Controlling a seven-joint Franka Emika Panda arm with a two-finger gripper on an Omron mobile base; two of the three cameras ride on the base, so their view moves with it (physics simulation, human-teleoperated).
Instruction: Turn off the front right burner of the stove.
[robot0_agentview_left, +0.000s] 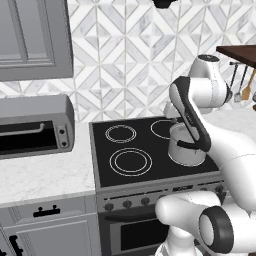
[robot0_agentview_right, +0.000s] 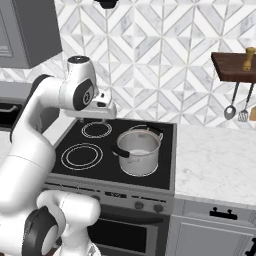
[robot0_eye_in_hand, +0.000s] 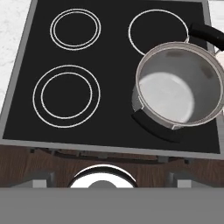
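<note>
Above the stove (robot0_agentview_right: 165, 145), arm bent high, gripper (robot0_agentview_right: 102, 116) pointing down, finger spacing unclear.

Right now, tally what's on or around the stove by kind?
Stove: 1
Ringed burner zones, including the front right burner under the pot: 4
Steel pot: 1
Toaster oven: 1
Hanging utensils: 2
Total: 9

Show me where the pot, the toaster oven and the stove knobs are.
pot (robot0_agentview_right: 138, 155): right base view, its outer wall.
toaster oven (robot0_agentview_left: 37, 106): left base view, its top.
stove knobs (robot0_agentview_left: 127, 204): left base view, one knob.
</note>
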